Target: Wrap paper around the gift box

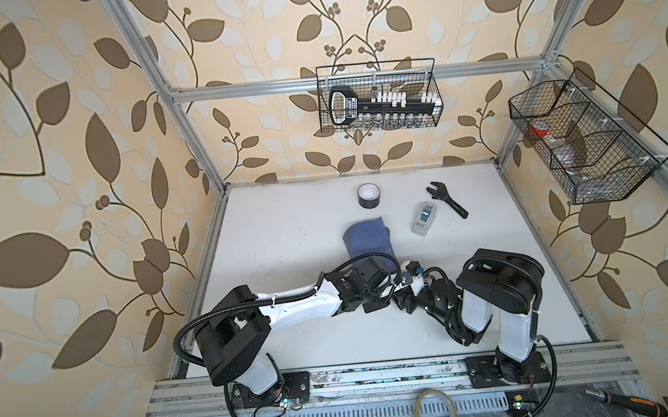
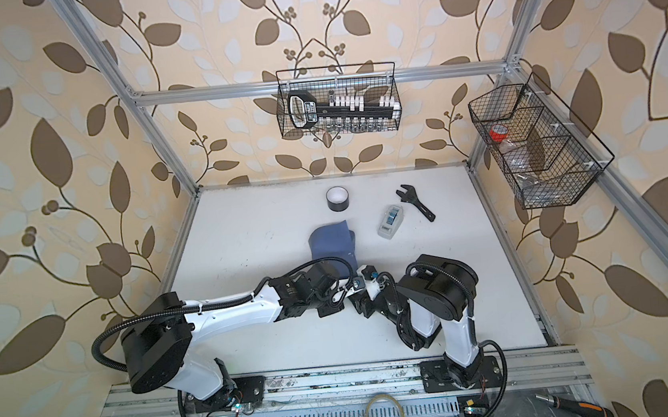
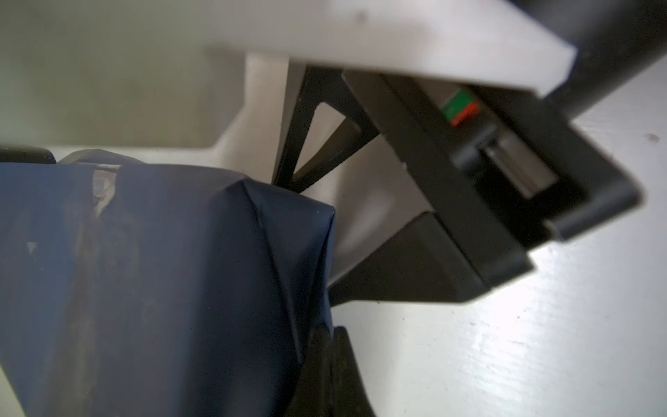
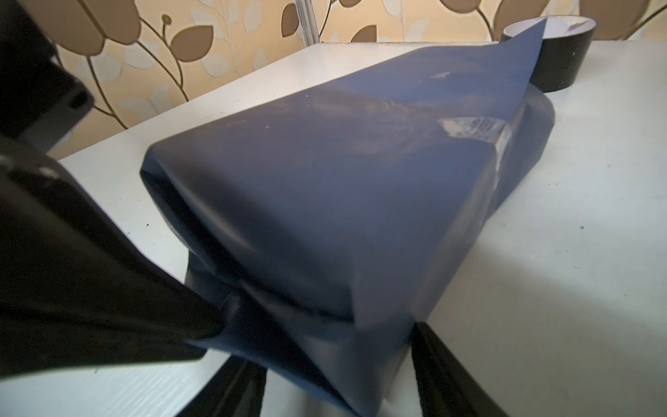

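The paper (image 1: 366, 240) (image 2: 333, 241), slate blue, lies as a folded bundle in the middle of the white table (image 1: 284, 231), with a clear tape patch on top. The gift box is hidden inside it. Both wrists meet at the bundle's near end. My left gripper (image 3: 334, 335) is shut, its black fingers (image 4: 144, 299) pressed tip-first into the folded end flap of the paper (image 4: 343, 187). My right gripper (image 4: 334, 343) is open, one finger on each side of that loose near flap. From the left wrist, the paper (image 3: 162, 270) fills the left side.
A black tape roll (image 1: 368, 196) (image 4: 552, 61) stands just behind the bundle. A small clear plastic case (image 1: 424, 218) and a black adjustable wrench (image 1: 446, 200) lie at the back right. Wire baskets (image 1: 378, 96) (image 1: 584, 139) hang on the frame.
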